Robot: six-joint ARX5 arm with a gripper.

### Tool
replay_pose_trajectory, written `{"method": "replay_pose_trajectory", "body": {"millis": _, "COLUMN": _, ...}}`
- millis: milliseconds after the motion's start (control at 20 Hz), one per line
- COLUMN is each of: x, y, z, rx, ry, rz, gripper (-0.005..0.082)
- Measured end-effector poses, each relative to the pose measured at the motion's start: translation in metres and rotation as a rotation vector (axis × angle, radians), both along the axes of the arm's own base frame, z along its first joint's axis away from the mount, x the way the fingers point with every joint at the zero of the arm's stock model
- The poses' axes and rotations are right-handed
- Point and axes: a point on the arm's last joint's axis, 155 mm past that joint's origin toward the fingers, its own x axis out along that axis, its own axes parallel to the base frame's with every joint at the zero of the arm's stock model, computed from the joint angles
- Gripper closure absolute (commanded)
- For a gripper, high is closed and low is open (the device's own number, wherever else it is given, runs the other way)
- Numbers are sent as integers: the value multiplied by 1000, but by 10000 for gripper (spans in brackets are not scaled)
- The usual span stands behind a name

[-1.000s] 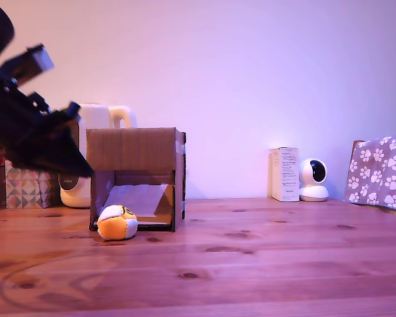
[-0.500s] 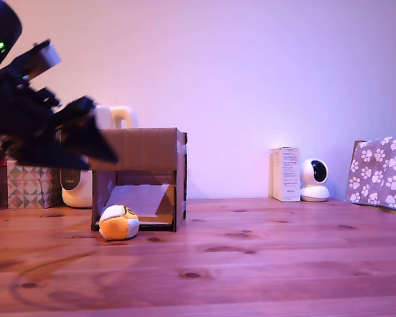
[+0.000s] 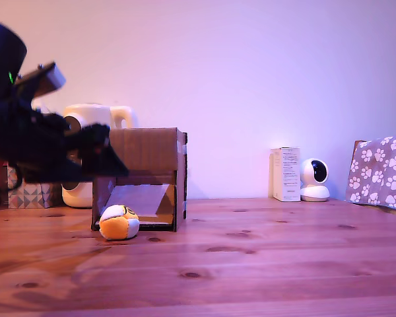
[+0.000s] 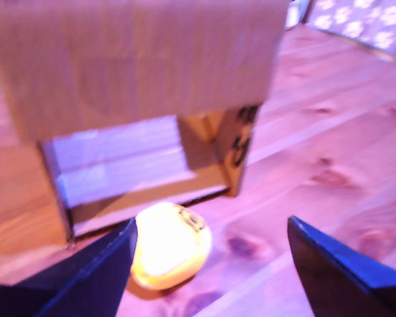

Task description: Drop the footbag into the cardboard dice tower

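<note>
The footbag is seen lying on the wooden table, at the foot of the cardboard dice tower, touching or just beside the lower front opening where the slanted pale ramp ends. This resting place is judged consistent with a ball that has rolled off the ramp, though that cannot be confirmed.

In the wrist view the footbag is found below and ahead of the gripper, nearer one finger than the other, not yet between the two. The jaws are held spread wide, with nothing gripped; the spread is judged wide enough for the ball. The tower's solid upper front fills the view directly ahead.

In the exterior view the gripper is seen hovering above the footbag, clear of the table, its dark bulk overlapping the tower's upper corner on the exterior view's left. The pose is judged an approach for pickup. Contact with the tower during descent is noted as a risk.

Behind the gripper, a white kettle is partly hidden.
</note>
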Motion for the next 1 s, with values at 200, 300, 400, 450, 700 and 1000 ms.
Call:
{"method": "replay_pose_trajectory", "body": {"millis": 200, "x": 5, "y": 2, "z": -22, "rx": 4, "ry": 27, "rz": 24, "gripper": 109}}
{"method": "replay_pose_trajectory", "body": {"millis": 300, "x": 9, "y": 4, "z": -28, "rx": 5, "ry": 23, "rz": 39, "gripper": 109}}
{"method": "replay_pose_trajectory", "body": {"millis": 400, "x": 13, "y": 4, "z": -26, "rx": -2, "ry": -4, "rz": 49, "gripper": 109}}
{"method": "replay_pose_trajectory", "body": {"millis": 450, "x": 15, "y": 4, "z": -27, "rx": -1, "ry": -8, "rz": 53, "gripper": 109}}
{"method": "replay_pose_trajectory", "body": {"millis": 700, "x": 20, "y": 5, "z": -53, "rx": 35, "ry": 35, "rz": 61, "gripper": 109}}
{"method": "replay_pose_trajectory", "body": {"millis": 1000, "x": 46, "y": -4, "z": -40, "rx": 20, "ry": -10, "rz": 64, "gripper": 109}}
